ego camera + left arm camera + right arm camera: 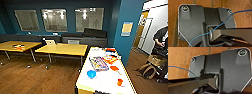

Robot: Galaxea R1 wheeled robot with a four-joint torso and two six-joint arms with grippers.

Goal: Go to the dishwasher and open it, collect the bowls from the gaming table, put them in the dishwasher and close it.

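The gaming table (pixel 103 81), white-topped with a yellow frame, runs from the lower middle toward the back in the head view. On its near left part sits a bright blue bowl (pixel 91 74). Two orange-red bowls lie to the right, one (pixel 120 82) near the right edge and one (pixel 114 68) farther back. The dishwasher is out of view. Both wrist views look down on the robot's dark plate over the brown wooden floor (pixel 243 18), and the fingers cannot be made out.
Colourful board-game boxes (pixel 98 63) lie on the gaming table's middle and far end. Two yellow desks (pixel 62 49) stand at left before a dark sofa. A blue pillar (pixel 127 30) rises at right. A person (pixel 161 40) stands beside a box and bag (pixel 150 70).
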